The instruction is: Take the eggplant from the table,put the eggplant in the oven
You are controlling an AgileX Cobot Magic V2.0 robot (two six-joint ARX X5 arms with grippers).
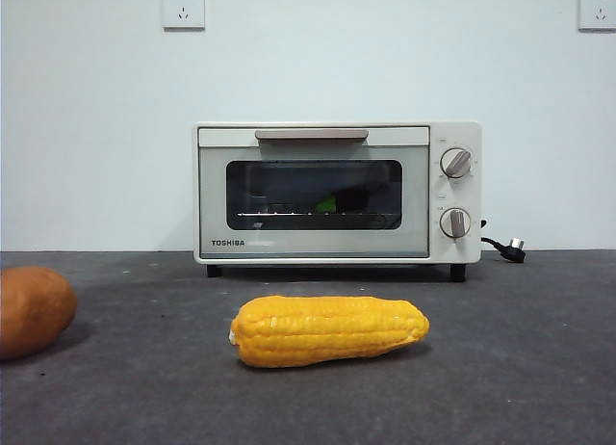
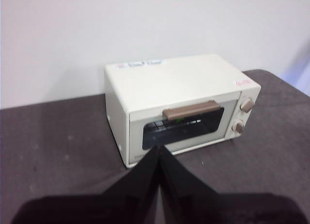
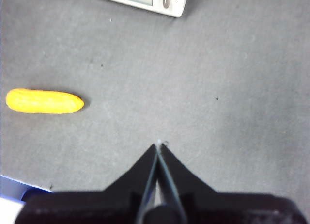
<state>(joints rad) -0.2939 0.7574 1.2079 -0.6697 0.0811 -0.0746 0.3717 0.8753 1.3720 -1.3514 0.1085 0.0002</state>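
The Toshiba toaster oven (image 1: 337, 192) is sitting at the back of the dark grey tabletop (image 1: 520, 358) with its glass door closed. Through the glass, the eggplant (image 1: 327, 204) is showing only as a bit of green and a dark shape lying on the wire rack (image 1: 289, 215) inside; the left wrist view is catching the same green speck just behind the beige bar handle (image 2: 190, 111).

The yellow corn cob (image 1: 329, 330) is lying on its side at 6 o'clock from the oven, well apart from it. An orange-brown potato-like vegetable (image 1: 34, 310) is resting at about 8 o'clock, cut off by the edge of the front view.

The left tool (image 2: 160, 147) is hanging with its jaws pressed together and empty, facing the oven door. The right tool (image 3: 158, 145) is likewise closed on nothing, hovering over bare tabletop, with the corn cob off to one side.
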